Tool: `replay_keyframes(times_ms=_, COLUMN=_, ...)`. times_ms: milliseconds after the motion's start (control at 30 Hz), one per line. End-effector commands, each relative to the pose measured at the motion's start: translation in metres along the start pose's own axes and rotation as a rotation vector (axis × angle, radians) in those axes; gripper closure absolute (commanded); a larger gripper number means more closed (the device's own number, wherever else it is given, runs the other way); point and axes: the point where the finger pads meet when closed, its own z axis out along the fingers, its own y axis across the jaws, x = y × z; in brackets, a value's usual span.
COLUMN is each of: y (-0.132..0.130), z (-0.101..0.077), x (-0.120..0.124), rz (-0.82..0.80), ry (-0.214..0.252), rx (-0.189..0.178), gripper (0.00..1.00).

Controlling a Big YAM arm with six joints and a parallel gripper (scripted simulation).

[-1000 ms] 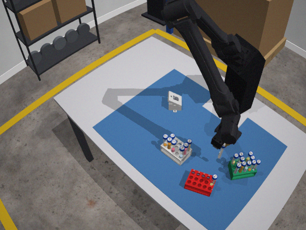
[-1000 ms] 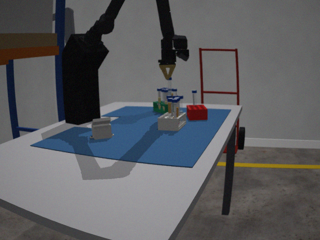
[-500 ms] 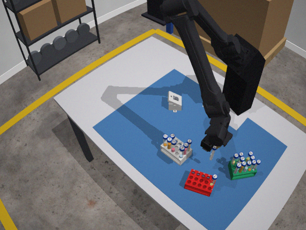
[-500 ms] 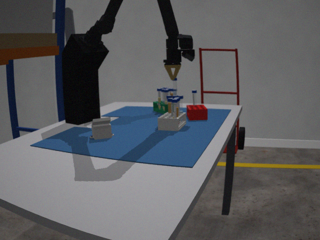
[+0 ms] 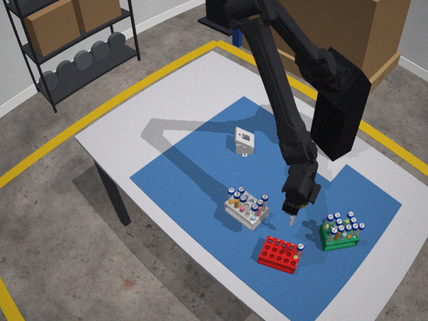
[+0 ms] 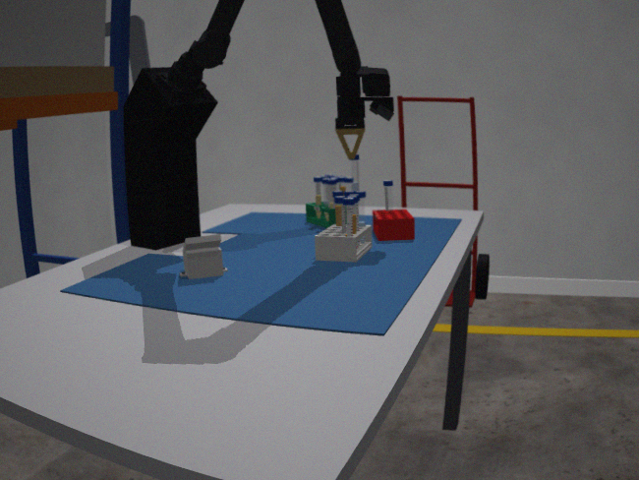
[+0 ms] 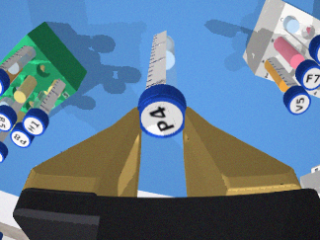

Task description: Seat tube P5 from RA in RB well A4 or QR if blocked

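Observation:
My gripper [image 5: 293, 211] is shut on a tube with a blue cap, whose top reads P4 in the wrist view [image 7: 161, 112]. The tube hangs upright below the fingers, well above the blue mat, between the green rack RA [image 5: 339, 239] and the white rack RB [image 5: 245, 211]. In the exterior view the gripper [image 6: 351, 150] holds the tube [image 6: 355, 172] higher than all the racks. RA [image 7: 36, 71] lies at the left of the wrist view, RB [image 7: 288, 32] at the right. Both racks hold several capped tubes. I see no cap that reads P5.
The red rack QR [image 5: 279, 254] stands in front of the gap between RA and RB, with one tube [image 5: 299, 249] in a corner well. The grey DONE box [image 5: 244, 139] stands farther back on the mat. The arm's black base [image 6: 162, 159] rises at the mat's edge.

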Motion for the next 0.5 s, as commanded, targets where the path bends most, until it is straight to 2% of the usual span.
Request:
replay_keyframes(times_ms=0, y=0.0001, z=-0.0021, x=-0.0082, rz=-0.16, ry=-0.016, rx=-0.002, gripper=1.0)
replay_keyframes(times_ms=167, y=0.0002, z=-0.0022, x=-0.0082, rz=-0.326, ry=-0.016, rx=-0.001, gripper=1.0)
replay_keyframes(times_ms=233, y=0.0002, z=-0.0022, x=-0.0082, rz=-0.326, ry=-0.016, rx=-0.001, gripper=1.0)
replay_keyframes(times_ms=467, y=0.0003, z=-0.0021, x=-0.0081, rz=-0.56, ry=-0.016, rx=0.0, gripper=1.0)
